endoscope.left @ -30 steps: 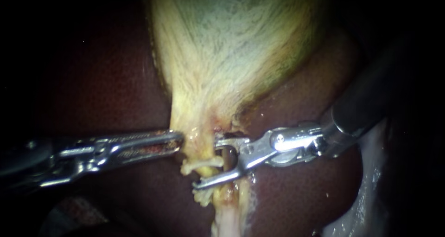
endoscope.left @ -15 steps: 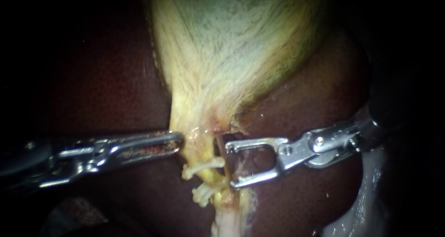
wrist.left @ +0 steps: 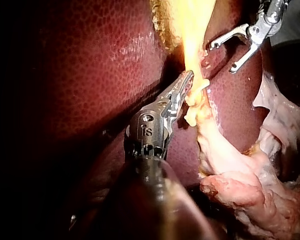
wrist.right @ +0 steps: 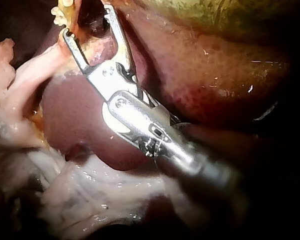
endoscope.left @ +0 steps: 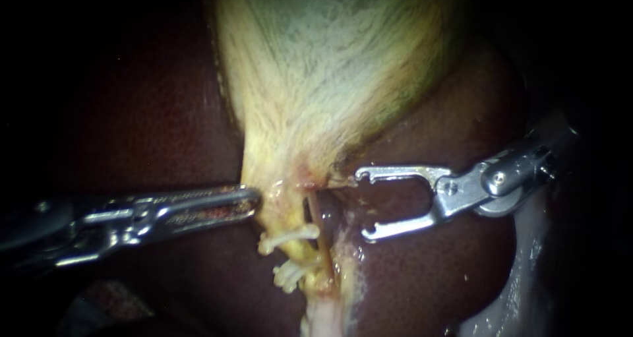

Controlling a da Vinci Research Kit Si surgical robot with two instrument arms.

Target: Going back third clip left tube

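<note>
Pale clips (endoscope.left: 290, 235) cross the left tube (endoscope.left: 300, 252) nearest me. Beside them my left instrument (endoscope.left: 254, 200) has its jaws closed on the gallbladder (endoscope.left: 330, 80) at its neck. My right instrument (endoscope.left: 362, 205) gapes wide and empty, just off the tube over the liver (endoscope.left: 455, 119). I judge this the backing-off step. Next comes a straight pull clear, snagging nothing.

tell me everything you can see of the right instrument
The slender, shiny silver metal right instrument comes in from the right of the endoscope view on a dark shaft. A round pivot screw joins two thin jaws with small hooked tips. The jaws stand wide open and hold nothing; the dark red liver shows through the gap. The upper tip lies near the neck of the pale yellow gallbladder; whether it touches it cannot be told. Both tips sit beside the thin brownish tube, apart from it.
</note>
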